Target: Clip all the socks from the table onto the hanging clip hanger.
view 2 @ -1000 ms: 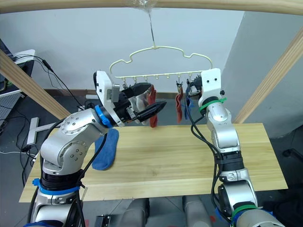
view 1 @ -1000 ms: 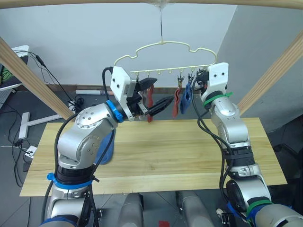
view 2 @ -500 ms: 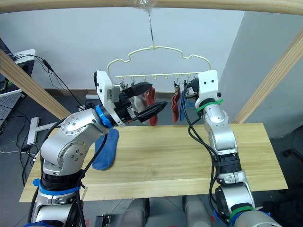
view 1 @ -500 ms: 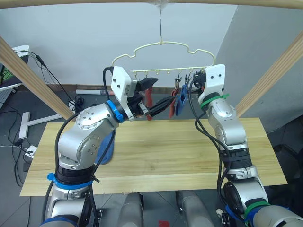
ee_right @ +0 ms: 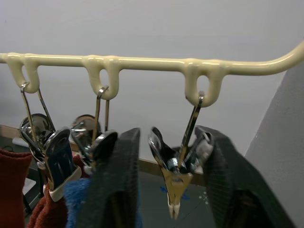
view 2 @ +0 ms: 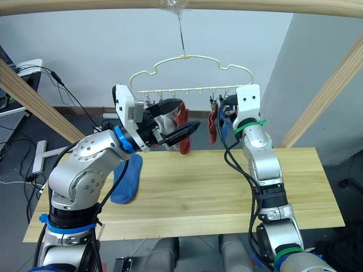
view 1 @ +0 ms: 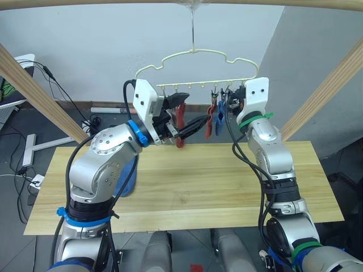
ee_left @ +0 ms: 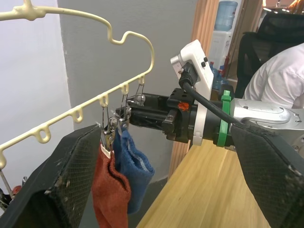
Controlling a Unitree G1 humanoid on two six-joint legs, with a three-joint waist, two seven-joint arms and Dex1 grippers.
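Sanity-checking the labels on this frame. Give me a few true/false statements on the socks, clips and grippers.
1. A blue sock lies on the table. True.
2. The left gripper is shut on a grey sock. False: its fingers are spread, with a rust red sock between them.
3. The right gripper has its fingers on either side of a bare clip. True.
4. A blue sock hanging and a red sock hanging are clipped next to each other on the clip hanger. True.
5. Every clip holds a sock. False: that bare clip holds none.
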